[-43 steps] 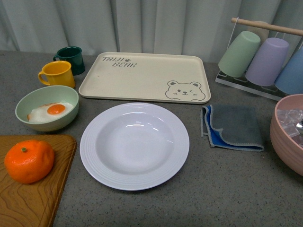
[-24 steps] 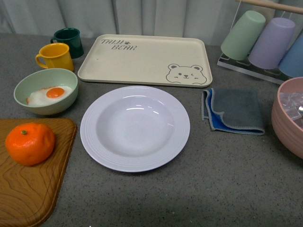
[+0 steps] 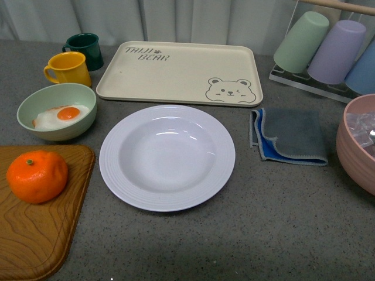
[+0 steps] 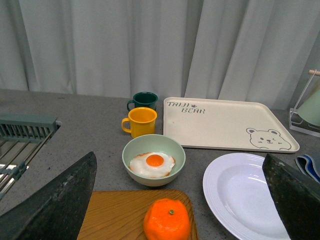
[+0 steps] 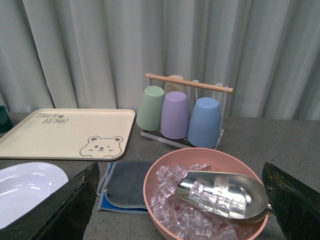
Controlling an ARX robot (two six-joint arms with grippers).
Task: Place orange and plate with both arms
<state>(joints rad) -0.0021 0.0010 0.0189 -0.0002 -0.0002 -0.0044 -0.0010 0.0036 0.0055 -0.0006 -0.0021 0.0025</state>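
The orange (image 3: 37, 176) sits on a wooden board (image 3: 35, 234) at the front left; it also shows in the left wrist view (image 4: 168, 226). The white ridged plate (image 3: 167, 157) lies empty in the middle of the table, and shows in the left wrist view (image 4: 245, 195) and at the edge of the right wrist view (image 5: 25, 187). Neither arm shows in the front view. My left gripper (image 4: 180, 200) is open, back from and above the orange. My right gripper (image 5: 180, 200) is open above a pink bowl of ice.
A beige bear tray (image 3: 181, 73) lies behind the plate. A pale-green bowl with a fried egg (image 3: 57, 112), a yellow mug (image 3: 69, 69) and a dark green mug (image 3: 85, 51) stand at the left. A grey cloth (image 3: 288, 137), cup rack (image 3: 328, 50) and pink ice bowl with scoop (image 5: 210, 197) are at the right.
The front view has tilted downward since the oldest frame, so everything sits higher in the picture. No object on the table has moved.
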